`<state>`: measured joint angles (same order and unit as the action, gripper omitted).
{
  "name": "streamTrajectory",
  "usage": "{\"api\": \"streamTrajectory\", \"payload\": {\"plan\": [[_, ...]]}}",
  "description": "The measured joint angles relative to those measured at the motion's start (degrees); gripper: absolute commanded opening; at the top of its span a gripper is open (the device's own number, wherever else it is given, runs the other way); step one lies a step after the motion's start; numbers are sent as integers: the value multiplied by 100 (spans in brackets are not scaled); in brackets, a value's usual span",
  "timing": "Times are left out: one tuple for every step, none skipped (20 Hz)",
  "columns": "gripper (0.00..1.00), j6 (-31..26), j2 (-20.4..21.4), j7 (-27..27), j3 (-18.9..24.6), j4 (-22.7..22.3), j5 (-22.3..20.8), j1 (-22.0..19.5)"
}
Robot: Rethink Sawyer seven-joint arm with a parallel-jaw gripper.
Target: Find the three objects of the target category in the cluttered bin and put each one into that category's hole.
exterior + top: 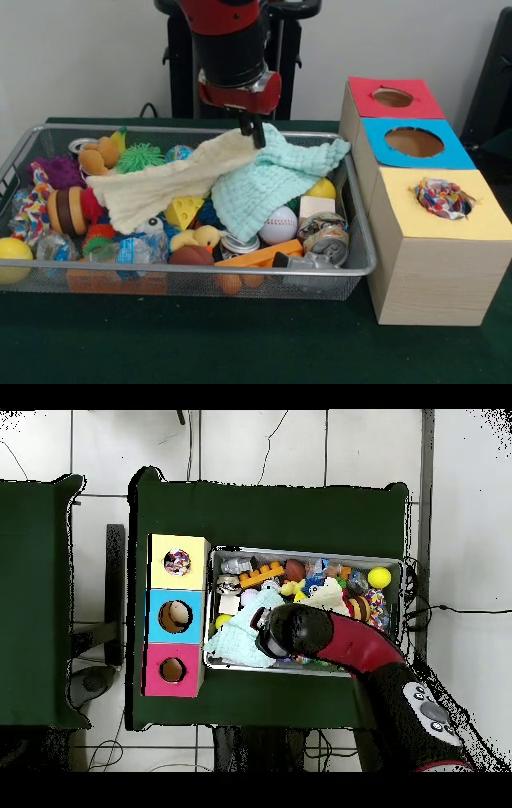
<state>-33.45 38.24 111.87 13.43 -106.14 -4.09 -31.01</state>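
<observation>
On the green table (240, 344) (white wall behind), the hand (253, 132) pinches the cream cloth (164, 188) above the bin (364, 256)

3 cloths: mint-green cloth (276, 180), cream cloth (164, 186), dotted cloth (442, 197). 3 boxes: red-topped box (394, 97), blue-topped box (414, 142), yellow-topped box (436, 248). 1 wire basket (364, 260), 1 baseball (279, 225), 1 rubber duck (198, 238).

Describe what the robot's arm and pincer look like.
The arm is glossy red with a black cylindrical wrist section and a red collar below it. The pincer is small, dark and narrow. Overhead, the arm shows red shells, black joints and a grey button panel.
</observation>
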Motion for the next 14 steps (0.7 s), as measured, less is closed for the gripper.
{"api": "streamTrajectory", "payload": {"plan": [[0,45,5,0,38,-16,62,48],[0,79,9,0,64,-34,107,75],[0,116,16,0,88,-59,152,96],[0,138,22,0,104,-78,176,106],[0,174,32,0,126,-106,207,116],[0,283,80,0,197,-230,300,124],[0,329,97,0,222,-279,324,124],[0,358,105,0,235,-303,332,124],[0,453,114,0,257,-358,338,130],[0,548,123,0,280,-414,345,137],[0,664,123,0,278,-460,327,173],[100,781,124,0,276,-506,309,208],[100,798,125,0,273,-515,306,223],[100,816,125,0,271,-524,302,238]]}}
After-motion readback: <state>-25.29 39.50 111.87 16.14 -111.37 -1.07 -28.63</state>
